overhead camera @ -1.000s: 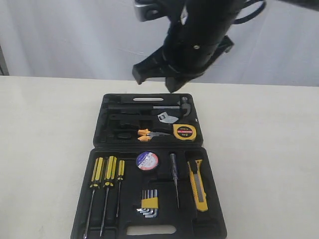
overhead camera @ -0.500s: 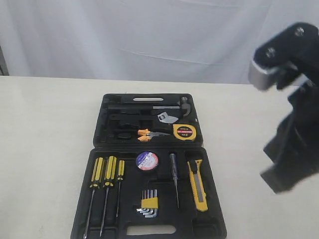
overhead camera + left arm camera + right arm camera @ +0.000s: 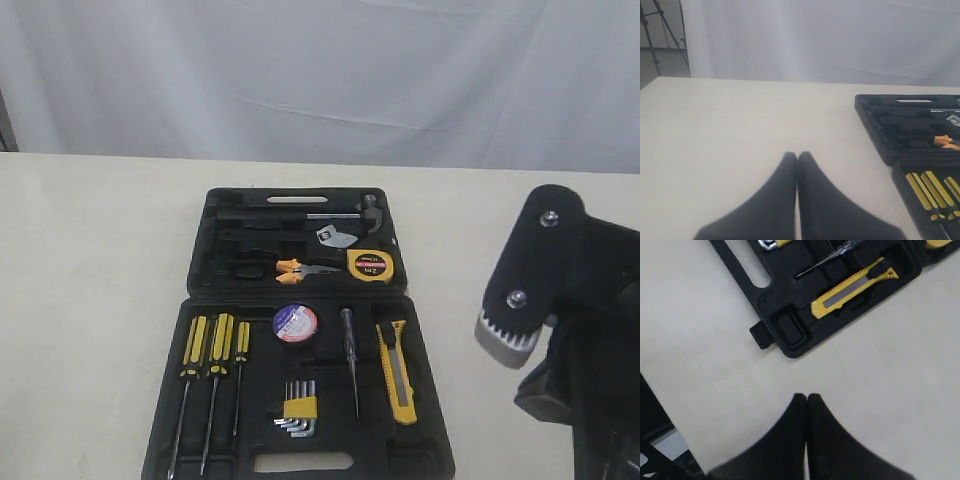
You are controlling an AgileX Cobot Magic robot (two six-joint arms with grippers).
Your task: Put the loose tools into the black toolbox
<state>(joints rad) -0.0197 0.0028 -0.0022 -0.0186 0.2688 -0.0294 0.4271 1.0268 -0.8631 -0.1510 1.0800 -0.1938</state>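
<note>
the yellow-black utility knife lies in its recess in the black toolbox, ahead of the right hand, whose fingers are pressed together over bare desk, pinching nothing. in the same open toolbox (both halves lying flat) sit the yellow tape measure, orange-black handled pliers and dark tape roll. the left hand, also pressed together and empty, has the toolbox ahead and off to one side, well apart from it
</note>
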